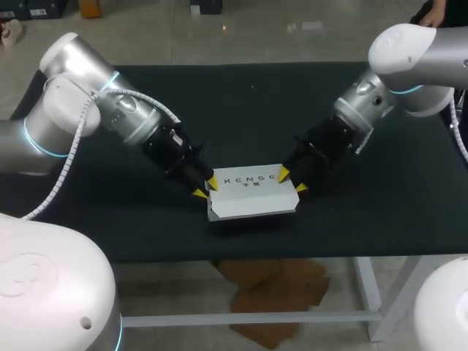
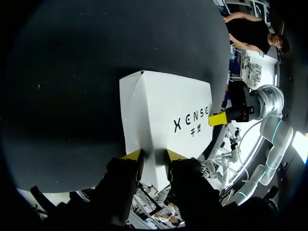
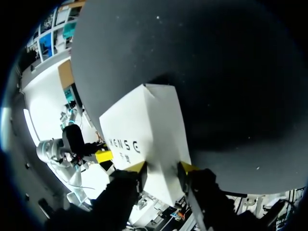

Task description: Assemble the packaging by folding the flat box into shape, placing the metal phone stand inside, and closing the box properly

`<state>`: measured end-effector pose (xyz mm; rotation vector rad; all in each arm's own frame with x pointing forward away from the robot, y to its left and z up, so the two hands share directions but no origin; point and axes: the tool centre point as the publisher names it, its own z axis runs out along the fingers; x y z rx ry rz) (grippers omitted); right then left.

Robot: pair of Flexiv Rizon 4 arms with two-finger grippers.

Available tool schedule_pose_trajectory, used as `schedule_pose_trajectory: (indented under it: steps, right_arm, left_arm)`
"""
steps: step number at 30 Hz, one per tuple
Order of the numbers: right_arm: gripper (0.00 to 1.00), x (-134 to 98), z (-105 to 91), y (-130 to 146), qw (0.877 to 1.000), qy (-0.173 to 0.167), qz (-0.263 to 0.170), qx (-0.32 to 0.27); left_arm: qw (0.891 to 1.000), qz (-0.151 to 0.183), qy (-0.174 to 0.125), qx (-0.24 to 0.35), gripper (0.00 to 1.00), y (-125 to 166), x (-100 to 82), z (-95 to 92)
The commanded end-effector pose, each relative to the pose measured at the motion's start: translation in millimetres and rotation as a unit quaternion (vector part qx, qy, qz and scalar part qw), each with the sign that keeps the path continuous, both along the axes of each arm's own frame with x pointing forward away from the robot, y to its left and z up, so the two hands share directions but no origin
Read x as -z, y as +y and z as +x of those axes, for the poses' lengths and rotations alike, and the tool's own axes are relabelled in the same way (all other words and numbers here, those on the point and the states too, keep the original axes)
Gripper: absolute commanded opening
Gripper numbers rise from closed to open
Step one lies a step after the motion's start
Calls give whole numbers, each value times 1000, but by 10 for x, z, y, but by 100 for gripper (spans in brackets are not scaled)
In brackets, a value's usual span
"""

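A white box (image 1: 252,194) with dark lettering on top lies near the middle of the black table's front half. My left gripper (image 1: 205,187) is at its left end, my right gripper (image 1: 292,181) at its right end. In the left wrist view the end of the box (image 2: 168,110) runs in between the yellow tips of that gripper (image 2: 154,155) and fills the gap. The right wrist view shows the same: the box (image 3: 144,130) is pinched in its gripper (image 3: 162,167). The metal phone stand is not visible.
The black table (image 1: 146,234) has bare cloth on all sides of the box. Its front edge runs a short way in front of the box. Both arms slant in from the far corners.
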<state>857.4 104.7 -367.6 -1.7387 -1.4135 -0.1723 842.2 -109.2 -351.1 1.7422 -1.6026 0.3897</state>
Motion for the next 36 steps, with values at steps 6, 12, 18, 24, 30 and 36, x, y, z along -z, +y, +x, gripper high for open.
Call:
schedule_pose_trajectory:
  steps: [6,12,18,24,30,36]
  right_arm:
    - [45,20,57,137,1000,16,0,-11]
    - [46,21,53,130,1000,18,-2,-12]
    - [46,39,49,99,1000,21,-3,-9]
    - [46,23,40,82,1000,20,-3,-7]
    - [46,14,38,49,1000,20,-3,-5]
    - [46,16,36,22,1000,21,-3,-4]
  left_arm:
    - [1000,1,12,1,30,-61,-16,94]
    - [1000,1,16,1,30,-30,-33,127]
    - [1000,-1,20,0,31,1,-23,141]
    - [1000,-3,23,-1,31,24,-26,143]
    - [1000,-4,25,-3,32,42,-21,134]
    - [1000,-5,25,-4,33,49,-16,128]
